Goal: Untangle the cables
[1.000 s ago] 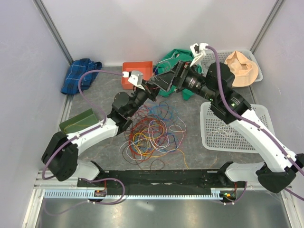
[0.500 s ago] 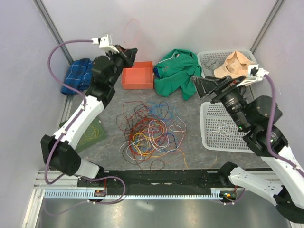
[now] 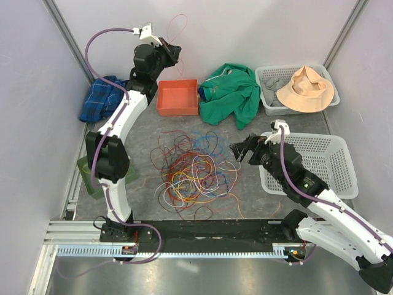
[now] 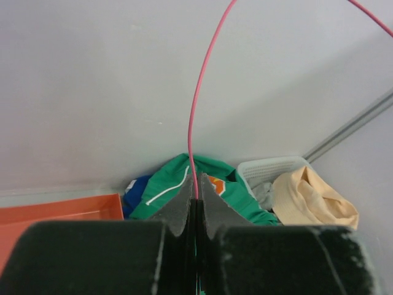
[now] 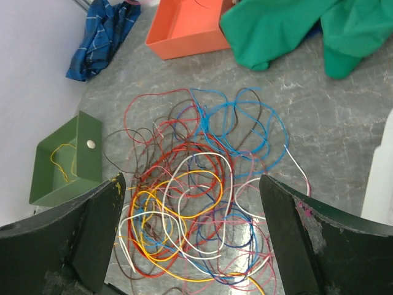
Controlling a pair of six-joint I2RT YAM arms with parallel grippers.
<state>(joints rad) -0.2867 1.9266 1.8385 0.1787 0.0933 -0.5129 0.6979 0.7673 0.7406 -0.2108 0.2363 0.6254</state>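
Note:
The cables [image 3: 193,169] lie in a loose tangle of red, yellow, blue, white and pink loops on the grey table. My left gripper [image 3: 171,54] is raised high by the back wall. In the left wrist view it [image 4: 196,192] is shut on one thin pink cable [image 4: 191,123], which arcs upward in a loop [image 3: 178,27]. My right gripper [image 3: 241,149] hovers at the tangle's right edge. In the right wrist view it [image 5: 191,181] stands wide open over the cables [image 5: 184,184], with nothing between its fingers.
An orange box [image 3: 178,98], a green cloth [image 3: 233,92] and a blue cloth [image 3: 101,98] lie along the back. A green box [image 5: 67,163] holding a yellow wire sits at the left. One white basket [image 3: 331,160] stands right of the tangle; another holds a tan hat [image 3: 307,89].
The left arm has moved back from near the orange box to the back wall, lifting the pink cable. The right arm has come from the back down beside the tangle, jaws opening wider.

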